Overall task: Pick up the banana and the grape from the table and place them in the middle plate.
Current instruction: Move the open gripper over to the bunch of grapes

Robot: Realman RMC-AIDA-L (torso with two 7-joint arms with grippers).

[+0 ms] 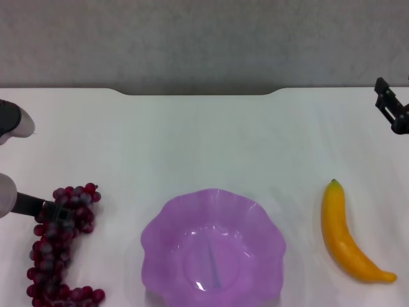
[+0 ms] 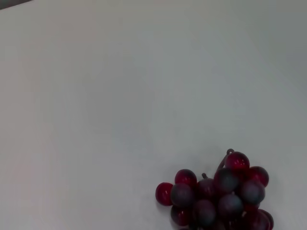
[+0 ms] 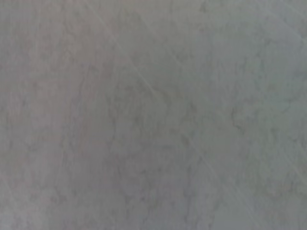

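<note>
From the head camera, the middle plate [image 1: 213, 246] sits empty at the near edge of the surface [image 1: 204, 134]. The grape [image 1: 61, 246] lies at the near left corner and the banana [image 1: 348, 236] near the right edge.

The left gripper [image 1: 54, 211] is at the bunch – the grape is not yet in hand. Whether its jaws are apart or together, I cannot tell.

The right gripper [image 1: 391, 105] is parked at the far right.

The left wrist camera shows the grape [image 2: 218, 194] only – next, close and lift.

1. The banana [image 1: 348, 238]: yellow-orange, curved, dark-green stem tip pointing up; lies at lower right of the head view.
2. The grape [image 1: 61, 246]: dark red-purple bunch, lower left.
3. The middle plate [image 1: 167, 219]: translucent purple, scalloped, empty, bottom centre.
4. The table [image 1: 204, 141]: white, notched far edge.
</note>
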